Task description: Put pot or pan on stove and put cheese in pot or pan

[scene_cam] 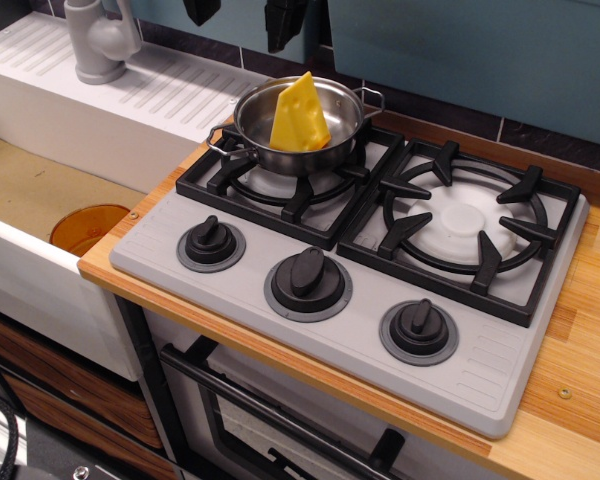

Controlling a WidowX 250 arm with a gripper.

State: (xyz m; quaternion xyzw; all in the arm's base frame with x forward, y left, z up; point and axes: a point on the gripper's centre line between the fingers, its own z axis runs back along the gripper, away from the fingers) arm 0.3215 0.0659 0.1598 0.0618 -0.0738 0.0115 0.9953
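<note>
Cheese in pot, pot on stove.
Steel pot [298, 128] sits on left grate of grey stove [360, 255]; yellow holed cheese [300, 114] stands tilted inside, tip above rim.

claw [242, 12] hangs at the top edge, fingers spread apart.

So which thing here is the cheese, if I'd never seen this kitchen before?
Start at the grey stove with its two black grates. On the left grate sits a small shiny steel pot, and the cheese is the yellow wedge standing tilted inside it, tip poking above the rim. Don't confuse it with the orange round dish down in the sink: the cheese is opaque yellow and triangular.
</note>
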